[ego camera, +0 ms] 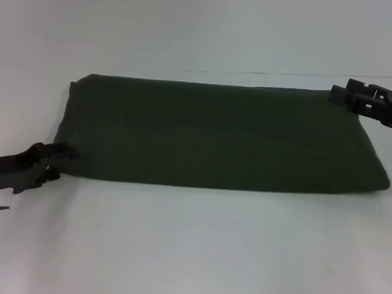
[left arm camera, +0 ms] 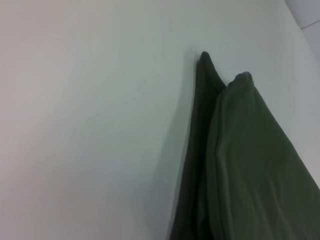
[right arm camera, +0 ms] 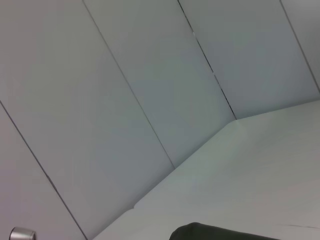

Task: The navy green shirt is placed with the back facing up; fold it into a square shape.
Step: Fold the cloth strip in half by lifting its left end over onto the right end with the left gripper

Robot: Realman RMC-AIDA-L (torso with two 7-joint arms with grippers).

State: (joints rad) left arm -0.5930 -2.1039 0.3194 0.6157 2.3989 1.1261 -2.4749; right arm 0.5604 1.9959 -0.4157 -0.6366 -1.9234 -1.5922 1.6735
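Observation:
The navy green shirt (ego camera: 223,135) lies flat on the white table as a long folded band running left to right, with only plain fabric showing. My left gripper (ego camera: 54,163) sits low at the band's near left corner, open, its upper finger (ego camera: 61,151) touching the cloth edge. The left wrist view shows the shirt's (left arm camera: 245,165) layered edge ending in a pointed corner. My right gripper (ego camera: 342,95) hovers at the band's far right corner. The right wrist view catches just a dark sliver of the shirt (right arm camera: 215,232).
The white table (ego camera: 189,253) stretches bare in front of the shirt and behind it. A thin seam line (ego camera: 300,75) crosses the far surface. The right wrist view shows white wall panels (right arm camera: 125,100) and a small metal knob (right arm camera: 22,234).

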